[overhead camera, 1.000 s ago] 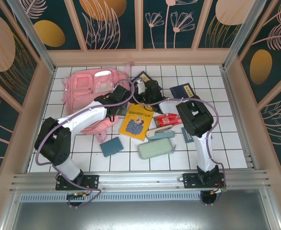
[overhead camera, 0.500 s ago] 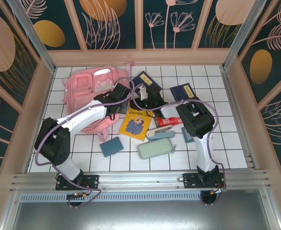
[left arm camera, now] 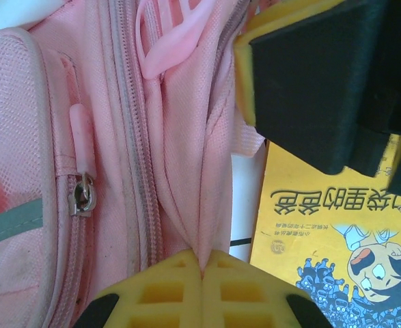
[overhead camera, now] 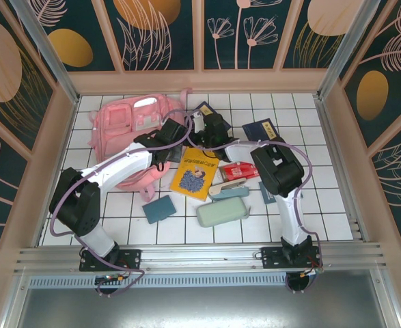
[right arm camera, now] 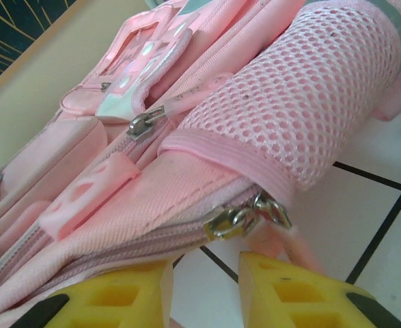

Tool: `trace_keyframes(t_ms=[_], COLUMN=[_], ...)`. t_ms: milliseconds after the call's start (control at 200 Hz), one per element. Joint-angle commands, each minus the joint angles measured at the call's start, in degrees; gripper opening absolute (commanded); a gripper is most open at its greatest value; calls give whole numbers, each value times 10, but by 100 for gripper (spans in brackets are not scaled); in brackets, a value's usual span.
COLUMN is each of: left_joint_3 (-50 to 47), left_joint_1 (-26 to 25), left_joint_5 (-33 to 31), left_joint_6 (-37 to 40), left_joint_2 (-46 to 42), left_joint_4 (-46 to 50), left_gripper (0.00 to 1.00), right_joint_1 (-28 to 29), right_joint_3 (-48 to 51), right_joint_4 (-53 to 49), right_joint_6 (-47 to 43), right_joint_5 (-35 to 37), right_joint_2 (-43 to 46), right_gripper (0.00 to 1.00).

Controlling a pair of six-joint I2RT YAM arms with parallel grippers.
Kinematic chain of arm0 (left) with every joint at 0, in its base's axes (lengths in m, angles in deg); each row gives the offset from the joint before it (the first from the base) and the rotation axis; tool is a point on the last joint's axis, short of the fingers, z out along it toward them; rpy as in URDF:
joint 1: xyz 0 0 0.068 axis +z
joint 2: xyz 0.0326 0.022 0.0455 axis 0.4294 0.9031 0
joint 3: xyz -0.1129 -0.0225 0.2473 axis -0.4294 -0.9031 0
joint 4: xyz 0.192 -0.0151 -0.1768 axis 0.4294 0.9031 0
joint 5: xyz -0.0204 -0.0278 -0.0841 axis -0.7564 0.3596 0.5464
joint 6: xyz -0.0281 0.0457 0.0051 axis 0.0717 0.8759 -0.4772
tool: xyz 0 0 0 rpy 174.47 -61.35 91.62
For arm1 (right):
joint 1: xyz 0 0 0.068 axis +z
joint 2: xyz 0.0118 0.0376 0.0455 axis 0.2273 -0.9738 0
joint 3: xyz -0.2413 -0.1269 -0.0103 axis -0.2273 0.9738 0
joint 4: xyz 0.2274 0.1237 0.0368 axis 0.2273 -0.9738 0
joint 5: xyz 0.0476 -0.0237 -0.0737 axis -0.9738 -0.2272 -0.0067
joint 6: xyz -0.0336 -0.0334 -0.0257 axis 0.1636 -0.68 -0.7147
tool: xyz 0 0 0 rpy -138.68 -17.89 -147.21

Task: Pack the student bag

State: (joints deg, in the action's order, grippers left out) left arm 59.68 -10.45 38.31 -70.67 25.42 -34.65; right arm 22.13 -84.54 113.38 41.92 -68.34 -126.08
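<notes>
Far left on the tiled surface (overhead camera: 323,205): student bag (overhead camera: 128,123), lying flat; left claw (left arm camera: 201,266) pinched on a fold of its fabric; right claw (right arm camera: 205,280) narrowly parted, just below a zipper pull (right arm camera: 244,217).

— Left side, status?
— My left arm (overhead camera: 118,167) reaches forward and rightward. My left gripper (left arm camera: 201,272) has its fingers pressed together.
— Right side?
— My right arm (overhead camera: 277,169) bends leftward at the elbow. My right gripper (right arm camera: 205,275) has its fingers slightly apart.
</notes>
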Motion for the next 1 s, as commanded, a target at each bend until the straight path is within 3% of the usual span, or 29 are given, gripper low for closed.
trace_keyframes(t_ms=[0,475,546,616,666,996], left_joint_3=[26,17,14,13,11,3], left_joint_1=[-1,-1,-1,-1,-2,-1], left_joint_5=[5,14,14,13,13,-13], left_joint_6=[-3,-3,-4,-5,-5,-17], left_joint_2=[-12,-15,-17,-18,-19,-12], left_joint_4=[-15,-17,-17,-17,-17,-40], left_gripper=[0,0,0,0,0,0], right_joint_1=[3,2,2,1,1,8], right_joint_3=[-25,-42,-44,-42,-34,85], right_joint_4=[-14,-1,3,4,9,66], right_joint_6=[-10,-28,-33,-37,-37,-47], right_joint_5=[17,57,57,58,59,39], right_joint_2=[-27,-32,-33,-32,-28,57], right_gripper=[32,34,27,8,0,0])
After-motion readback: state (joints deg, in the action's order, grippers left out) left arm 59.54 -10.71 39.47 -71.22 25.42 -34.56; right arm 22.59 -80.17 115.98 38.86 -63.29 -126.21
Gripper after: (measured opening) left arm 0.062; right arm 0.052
